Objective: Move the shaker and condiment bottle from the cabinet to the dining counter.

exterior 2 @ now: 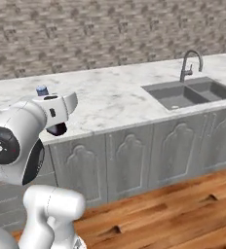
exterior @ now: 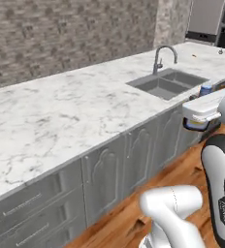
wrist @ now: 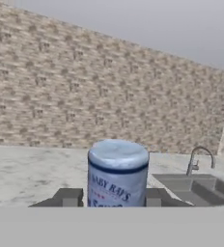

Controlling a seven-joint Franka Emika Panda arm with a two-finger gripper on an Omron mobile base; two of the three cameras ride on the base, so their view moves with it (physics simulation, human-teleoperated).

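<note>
Blue-capped condiment bottle [wrist: 118,173]: nearest item, gripped between the fingers [wrist: 68,197], carried above the marble counter [exterior: 61,111] near its front edge. Sink [exterior: 168,83] further along. Placement judged outstanding; shaker status undetermined.

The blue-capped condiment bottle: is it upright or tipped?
Upright: the blue-capped condiment bottle stands cap up between the hand's dark fingers.

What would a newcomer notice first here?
The blue-capped bottle close up in the hand view, sitting between the hand's two fingertips, label facing the camera. Next, the broad white marble counter running along the brick wall, with a grey sink and curved tap set into it.
</note>
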